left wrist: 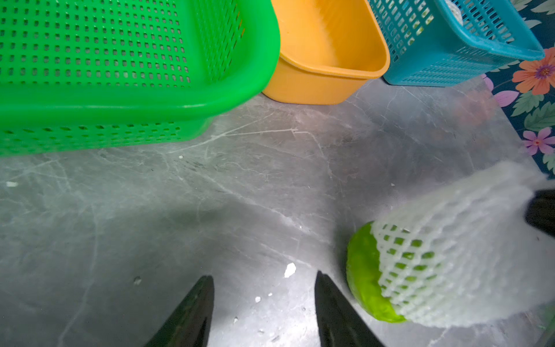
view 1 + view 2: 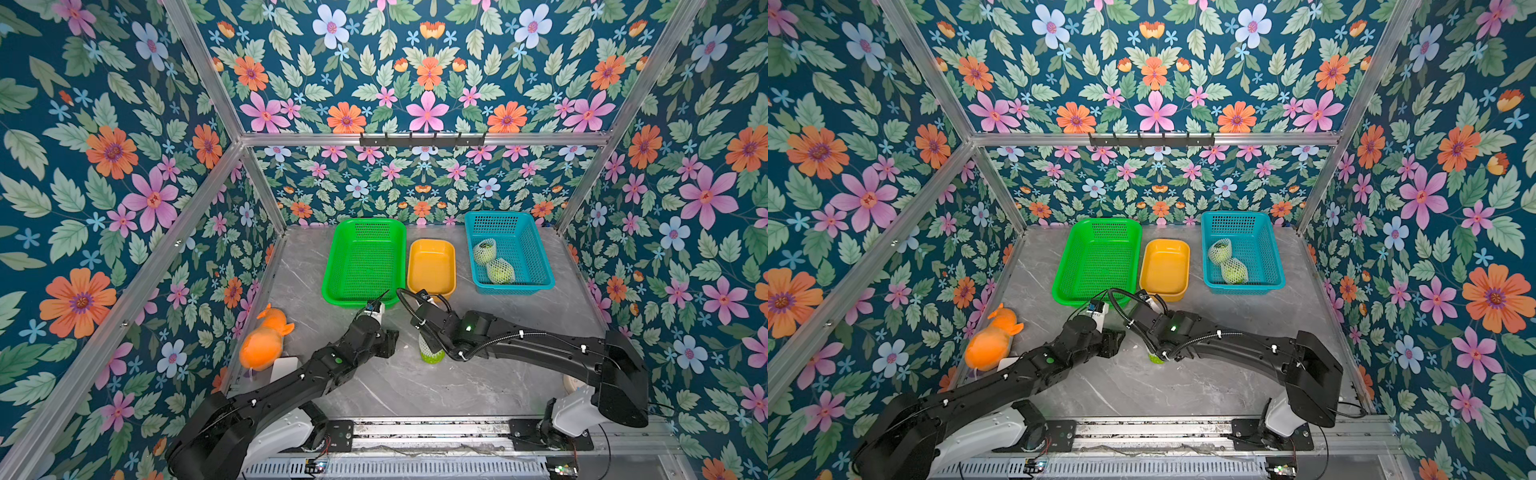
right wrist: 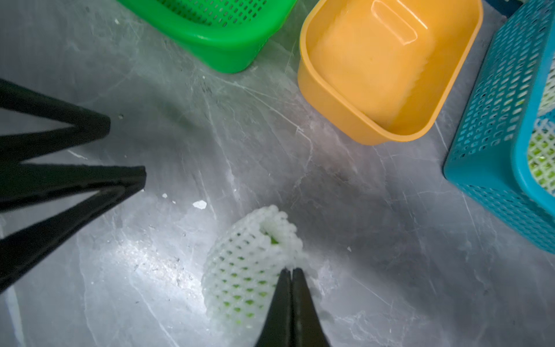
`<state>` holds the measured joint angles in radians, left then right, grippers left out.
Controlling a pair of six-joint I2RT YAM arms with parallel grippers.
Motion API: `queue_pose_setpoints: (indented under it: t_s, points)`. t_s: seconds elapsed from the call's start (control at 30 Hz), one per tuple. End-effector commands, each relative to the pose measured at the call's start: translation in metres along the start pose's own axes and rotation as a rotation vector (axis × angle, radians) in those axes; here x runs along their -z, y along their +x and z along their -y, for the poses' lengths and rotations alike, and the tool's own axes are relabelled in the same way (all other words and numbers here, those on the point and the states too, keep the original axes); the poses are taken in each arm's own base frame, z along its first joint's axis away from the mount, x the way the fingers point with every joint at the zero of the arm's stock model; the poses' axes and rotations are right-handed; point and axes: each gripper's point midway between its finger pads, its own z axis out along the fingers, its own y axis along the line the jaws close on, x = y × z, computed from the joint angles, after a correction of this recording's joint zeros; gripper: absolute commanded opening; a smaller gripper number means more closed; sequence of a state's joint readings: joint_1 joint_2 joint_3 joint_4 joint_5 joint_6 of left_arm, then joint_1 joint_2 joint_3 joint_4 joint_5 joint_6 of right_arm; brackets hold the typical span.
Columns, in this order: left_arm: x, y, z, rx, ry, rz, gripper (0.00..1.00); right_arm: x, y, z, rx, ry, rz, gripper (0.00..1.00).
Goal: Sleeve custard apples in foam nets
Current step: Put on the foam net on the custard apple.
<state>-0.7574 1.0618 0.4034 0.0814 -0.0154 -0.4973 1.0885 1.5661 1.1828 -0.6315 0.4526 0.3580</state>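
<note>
My right gripper point(image 3: 291, 274) is pinched tight on the foam net point(image 3: 243, 270) drawn partly over a custard apple point(image 1: 362, 270), apparently resting on the table point(image 1: 210, 195), while my left gripper point(image 1: 264, 282) hangs half open and empty just beside.

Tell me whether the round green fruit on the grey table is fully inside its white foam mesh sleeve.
Partly in: the white foam net covers most of the green custard apple, but one bare end sticks out.

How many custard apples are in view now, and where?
3 custard apples. Two netted ones lie in the blue basket: one behind, one in front. The third stands on the table, half inside a net pinched by the right gripper.
</note>
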Motion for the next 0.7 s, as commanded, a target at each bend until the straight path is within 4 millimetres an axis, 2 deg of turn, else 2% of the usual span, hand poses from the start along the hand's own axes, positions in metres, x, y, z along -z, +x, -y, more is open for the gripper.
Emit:
queue_pose_setpoints:
  t_s: [0.0,0.23,0.43,0.57,0.67]
  points:
    - [0.001,-0.007,0.004,0.002,0.015,0.021,0.58,0.002,0.016,0.004,0.062,0.06,-0.057,0.0]
    - [0.0,-0.008,0.005,0.001,0.015,0.022,0.58,0.003,0.039,0.018,0.066,0.133,-0.121,0.0]
    - [0.001,-0.009,0.005,0.001,0.019,0.027,0.58,0.012,0.04,0.03,0.077,0.166,-0.116,0.0]
    - [0.0,-0.01,0.007,0.001,0.024,0.027,0.58,0.013,0.033,0.024,0.076,0.137,-0.09,0.0]
    - [0.0,-0.012,0.008,0.003,0.029,0.028,0.58,0.003,0.036,0.015,0.082,0.111,-0.106,0.0]
